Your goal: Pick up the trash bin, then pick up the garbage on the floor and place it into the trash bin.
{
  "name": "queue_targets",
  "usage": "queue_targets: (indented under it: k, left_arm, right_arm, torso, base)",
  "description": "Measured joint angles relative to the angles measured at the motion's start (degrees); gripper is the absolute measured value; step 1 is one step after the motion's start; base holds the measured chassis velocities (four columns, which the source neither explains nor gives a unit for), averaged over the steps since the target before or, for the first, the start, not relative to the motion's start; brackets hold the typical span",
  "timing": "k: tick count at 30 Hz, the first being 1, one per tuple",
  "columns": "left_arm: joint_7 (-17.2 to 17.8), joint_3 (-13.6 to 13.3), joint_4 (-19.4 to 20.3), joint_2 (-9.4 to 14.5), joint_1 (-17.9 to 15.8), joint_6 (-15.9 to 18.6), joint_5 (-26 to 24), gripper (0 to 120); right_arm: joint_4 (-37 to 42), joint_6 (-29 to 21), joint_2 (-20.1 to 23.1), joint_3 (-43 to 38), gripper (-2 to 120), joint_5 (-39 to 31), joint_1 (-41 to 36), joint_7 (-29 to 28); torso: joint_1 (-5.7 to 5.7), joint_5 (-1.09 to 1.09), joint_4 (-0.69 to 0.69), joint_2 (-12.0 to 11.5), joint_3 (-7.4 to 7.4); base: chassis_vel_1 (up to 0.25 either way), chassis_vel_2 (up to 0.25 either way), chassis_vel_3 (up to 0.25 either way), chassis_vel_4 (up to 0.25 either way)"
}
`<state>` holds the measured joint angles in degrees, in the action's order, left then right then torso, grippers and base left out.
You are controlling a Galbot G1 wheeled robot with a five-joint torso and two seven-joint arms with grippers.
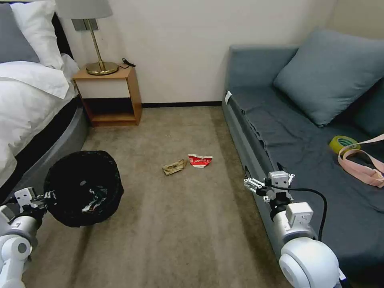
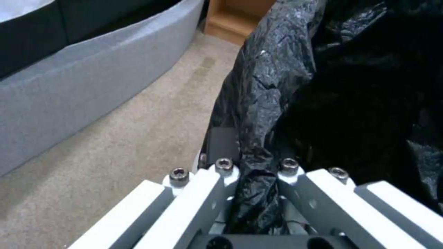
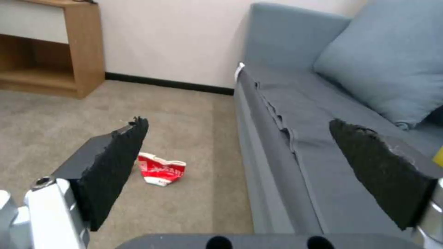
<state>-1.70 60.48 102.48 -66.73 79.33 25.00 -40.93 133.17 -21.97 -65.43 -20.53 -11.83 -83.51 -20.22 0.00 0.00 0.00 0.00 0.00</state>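
Nearest the robot, the left claw is clamped on the black-bag rim of the trash bin, held low at the robot's left with its mouth tipped up and toward the room, while the right claw hangs spread and empty by the sofa edge. Bin in hand, some litter already inside — collection is mid-way, I judge. Farther out on the carpet, the crumpled brown paper and red-and-white carton lie flat, just beside each other, long axes roughly across the view — the right claw must descend over one.
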Motion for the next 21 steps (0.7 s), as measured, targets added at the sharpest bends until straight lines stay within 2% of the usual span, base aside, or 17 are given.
queue_targets:
  k: [21]
  left_arm:
    - [-0.07, 1.37, -1.1, -0.06, 0.1, -0.37, -0.55, 2]
  right_arm:
    - [-0.45, 0.34, 0.03, 0.69, 100, -0.61, 0.11, 0.34]
  torso:
    - [0.0, 0.0, 0.0, 0.0, 0.0]
  base:
    - [0.0, 0.0, 0.0, 0.0]
